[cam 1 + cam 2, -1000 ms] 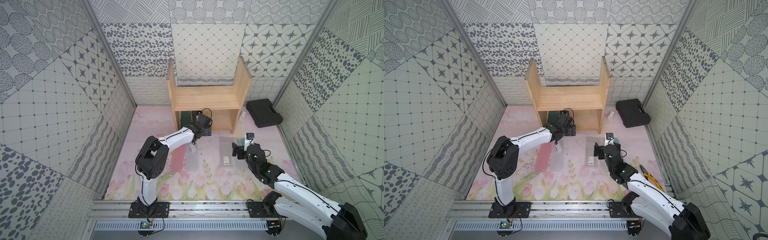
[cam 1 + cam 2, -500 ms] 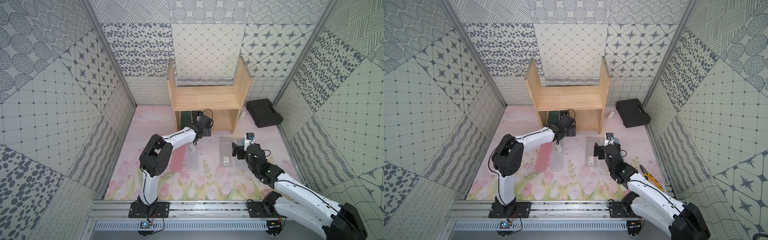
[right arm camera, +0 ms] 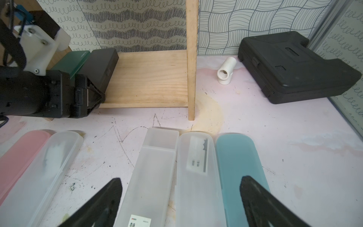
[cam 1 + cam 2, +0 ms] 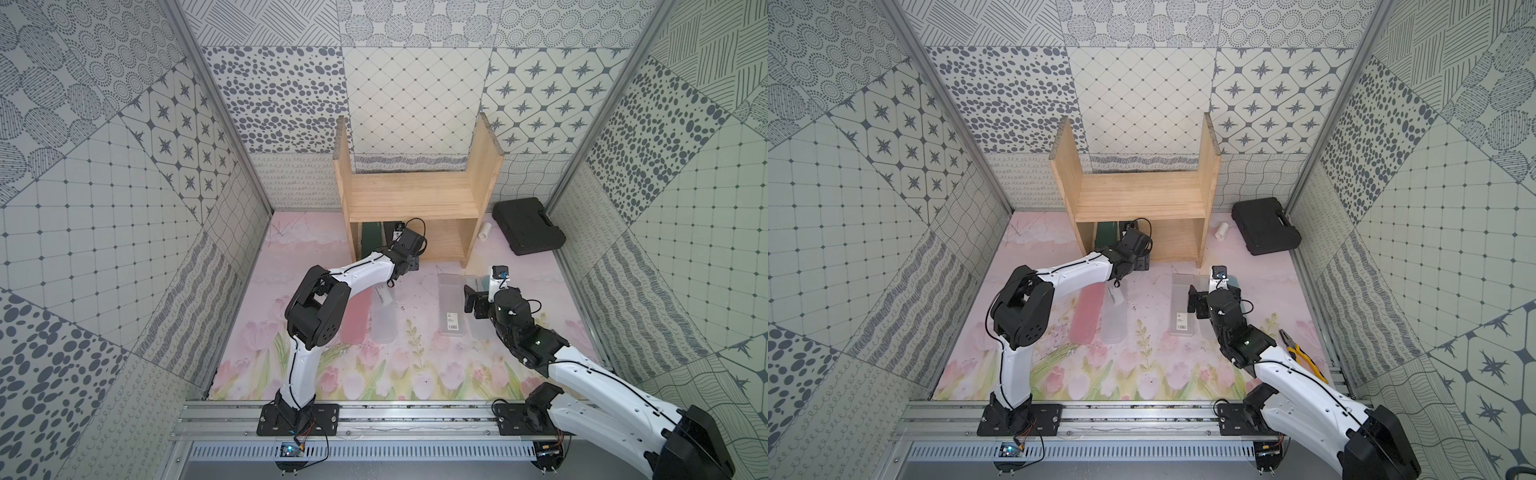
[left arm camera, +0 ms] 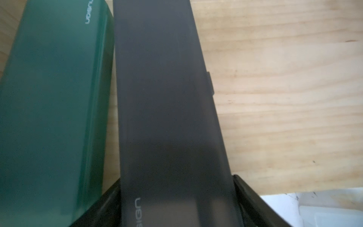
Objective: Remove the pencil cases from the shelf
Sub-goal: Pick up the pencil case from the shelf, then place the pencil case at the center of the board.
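In both top views the shelf (image 4: 411, 199) stands at the back edge of the bench (image 4: 415, 374). Your left gripper (image 4: 402, 245) reaches in low under the upper board, because the last two pencil cases lie on the lower board: the dark green case (image 4: 371, 239) next to the side panel, the black case (image 4: 391, 230) just beside it. The tool case (image 4: 530, 226) sits near the back right corner, out of the way

In the left wrist view the jaws are closing on both long sides of the black case near its front end, so I judge it not yet gripped. One finger (image 5: 110, 196) is in the narrow gap to the green case — this one may be dragged along

In the right wrist view your right gripper (image 3: 180, 179) hangs wide open and empty over the labelled case (image 3: 151, 176), a frosted case (image 3: 196, 176) and the blue case (image 3: 237, 167). The pink case (image 3: 21, 155) and another clear case (image 3: 51, 163) lie in front of the shelf — they stand in your way out, while the bare bench between the groups looks free
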